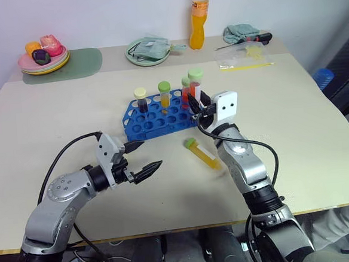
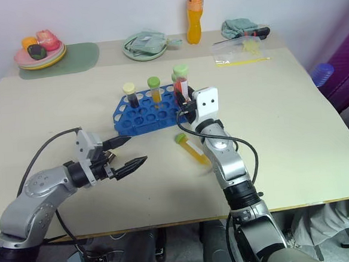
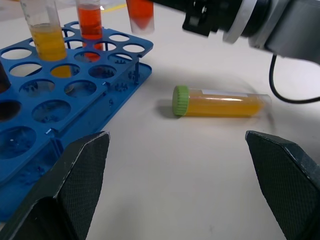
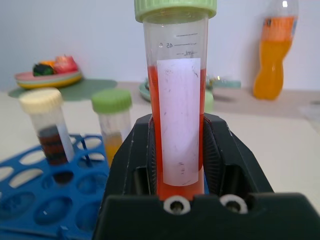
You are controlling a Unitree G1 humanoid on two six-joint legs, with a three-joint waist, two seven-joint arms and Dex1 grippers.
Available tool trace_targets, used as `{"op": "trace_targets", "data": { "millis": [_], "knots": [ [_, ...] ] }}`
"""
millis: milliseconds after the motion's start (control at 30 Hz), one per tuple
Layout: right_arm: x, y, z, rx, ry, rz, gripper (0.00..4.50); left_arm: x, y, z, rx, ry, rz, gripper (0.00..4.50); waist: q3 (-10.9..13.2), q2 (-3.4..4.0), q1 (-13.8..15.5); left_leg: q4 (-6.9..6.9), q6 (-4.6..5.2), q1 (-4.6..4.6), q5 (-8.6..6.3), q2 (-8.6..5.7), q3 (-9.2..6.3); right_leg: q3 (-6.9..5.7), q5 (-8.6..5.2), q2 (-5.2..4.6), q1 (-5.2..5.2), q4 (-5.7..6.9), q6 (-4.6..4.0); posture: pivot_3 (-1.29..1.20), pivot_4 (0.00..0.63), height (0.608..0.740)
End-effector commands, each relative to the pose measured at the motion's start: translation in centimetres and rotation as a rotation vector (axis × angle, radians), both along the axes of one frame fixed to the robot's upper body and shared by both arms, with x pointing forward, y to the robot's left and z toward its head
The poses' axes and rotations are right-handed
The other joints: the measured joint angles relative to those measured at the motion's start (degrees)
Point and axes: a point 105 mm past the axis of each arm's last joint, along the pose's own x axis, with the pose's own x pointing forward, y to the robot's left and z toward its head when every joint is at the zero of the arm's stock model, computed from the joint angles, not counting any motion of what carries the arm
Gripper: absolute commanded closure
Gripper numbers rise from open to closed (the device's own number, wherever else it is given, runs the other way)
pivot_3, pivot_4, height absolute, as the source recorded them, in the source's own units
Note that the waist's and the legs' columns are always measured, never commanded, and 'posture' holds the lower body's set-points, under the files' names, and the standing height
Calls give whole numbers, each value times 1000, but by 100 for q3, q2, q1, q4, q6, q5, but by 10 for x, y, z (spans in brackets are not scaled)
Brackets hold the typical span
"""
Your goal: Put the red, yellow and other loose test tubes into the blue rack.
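Right claw (image 1: 195, 107) clenched on red tube (image 4: 178, 120), upright above blue rack (image 1: 155, 116) right end. Left claw (image 1: 142, 159) released, near rack front. Yellow tube (image 1: 203, 155) lies on table (image 1: 294, 128) beside rack. Risk: misaligned descent strikes 1 seated tube or rack rim.

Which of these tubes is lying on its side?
The yellow tube with a green cap, flat on the table in front of the blue rack; the others stand upright.
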Motion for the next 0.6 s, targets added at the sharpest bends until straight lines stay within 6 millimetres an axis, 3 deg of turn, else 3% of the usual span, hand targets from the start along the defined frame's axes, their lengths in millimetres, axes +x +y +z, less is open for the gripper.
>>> {"op": "trace_targets", "data": {
  "millis": [33,367,600],
  "knots": [
    [1,0,10,16,-42,2,3727,-3,-1,10,-13,-44,-4,0,0,0,-2,0,0,0,0,0,-1,0,0,0,0,0,0,0,150,740],
    [16,-2,4,35,-19,-26,3727,-5,-1,10,-12,-42,5,0,1,2,-7,-1,0,2,0,0,0,0,0,0,0,2,0,0,150,740],
    [16,4,0,47,-12,5,3727,-5,-2,12,-12,-44,1,0,1,2,-12,-1,-1,3,0,0,0,1,0,0,0,3,0,0,150,740]
  ]
}}
